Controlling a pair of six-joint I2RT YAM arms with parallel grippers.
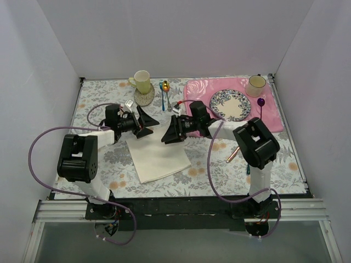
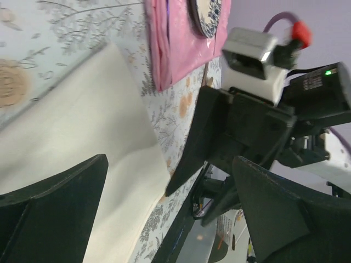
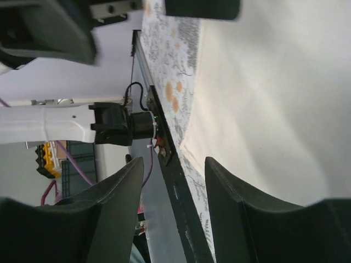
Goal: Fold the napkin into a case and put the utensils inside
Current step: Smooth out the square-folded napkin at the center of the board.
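Left gripper [image 1: 149, 125] jaws wide apart, right gripper [image 1: 169, 131] jaws apart, both over napkin [image 1: 159, 160].

This is a lab test booth, not a home: plain white panels [image 1: 164, 33] wall in the flowered tablecloth [image 1: 285, 164] on three sides. Along the cloth's near edge runs a bare metal rail [image 1: 181, 212] carrying my two arms [image 1: 79, 159], with purple cables [image 1: 33, 143] looping above it.

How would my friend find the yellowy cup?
Look at the far edge of the flowery tablecloth, left of the pink placemat. The mug stands on a round coaster beside a blue-handled spoon. The other cup is cream and sits on the pink placemat.
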